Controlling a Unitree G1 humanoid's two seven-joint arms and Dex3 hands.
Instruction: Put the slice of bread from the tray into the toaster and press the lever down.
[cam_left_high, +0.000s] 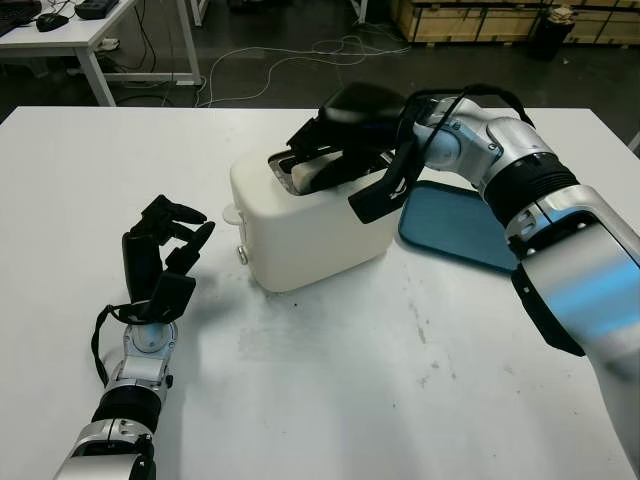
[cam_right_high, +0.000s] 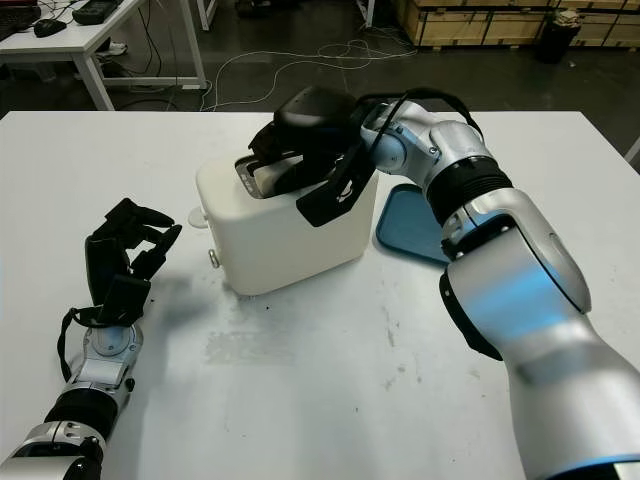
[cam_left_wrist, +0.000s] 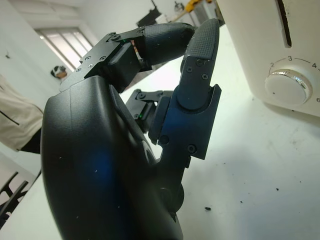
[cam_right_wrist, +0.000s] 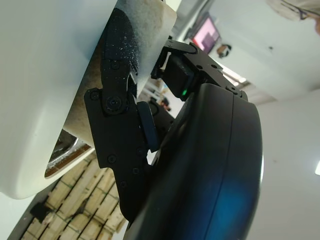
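Note:
A white toaster (cam_left_high: 300, 240) stands mid-table, its lever (cam_left_high: 232, 213) and a small dial (cam_left_wrist: 289, 87) on the end facing my left hand. My right hand (cam_left_high: 332, 168) hovers over the toaster's top slot, shut on the slice of bread (cam_left_high: 318, 176), which sits tilted and partly down in the slot. In the right wrist view the pale slice (cam_right_wrist: 145, 35) is pressed between black fingers (cam_right_wrist: 117, 100) against the toaster's top. The blue tray (cam_left_high: 450, 225) lies bare just right of the toaster. My left hand (cam_left_high: 165, 250) is nearly shut, held upright to the left of the toaster, apart from it.
The white table (cam_left_high: 350, 400) stretches wide in front of the toaster and to the far left. Beyond its far edge lie floor cables (cam_left_high: 300, 60), another table (cam_left_high: 90, 40) at the back left and wooden crates (cam_left_high: 480, 20) at the back right.

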